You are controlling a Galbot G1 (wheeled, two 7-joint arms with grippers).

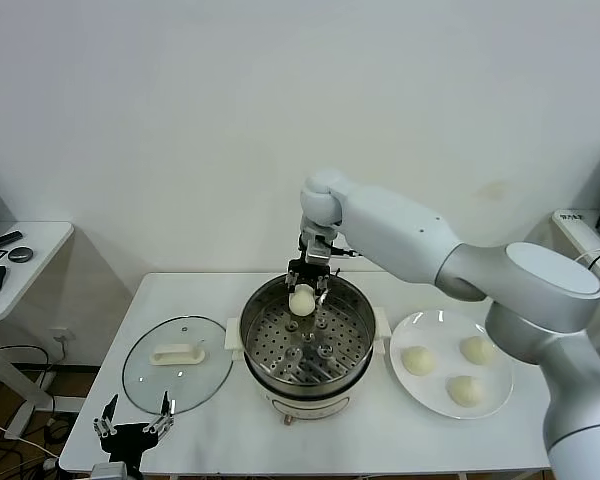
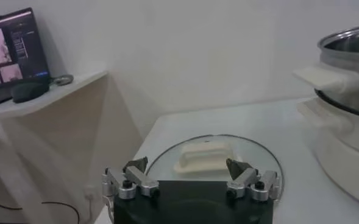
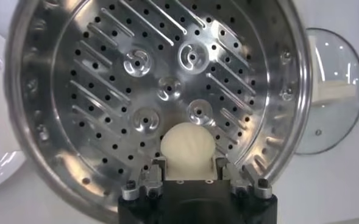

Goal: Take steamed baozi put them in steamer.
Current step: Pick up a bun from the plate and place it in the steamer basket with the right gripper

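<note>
The steamer [image 1: 302, 385] stands mid-table, a shiny steel pot with a perforated tray floor [image 3: 106, 79]. My right gripper [image 1: 307, 288] hangs over its far side, opening around a cream-white baozi [image 1: 302, 299]. In the right wrist view that baozi [image 3: 187, 145] sits between the fingers of the right gripper [image 3: 188, 163], just above the tray. Three more baozi [image 1: 417, 360] [image 1: 477, 349] [image 1: 466, 390] lie on a white plate [image 1: 435, 325] to the right of the steamer. My left gripper [image 1: 132, 415] [image 2: 187, 167] waits open and empty at the table's front left.
A round glass lid [image 1: 150, 385] with a white handle [image 2: 202, 155] lies flat on the table left of the steamer [image 2: 350, 122], just beyond my left gripper. A side desk with a laptop [image 2: 14, 49] stands off the table's left edge.
</note>
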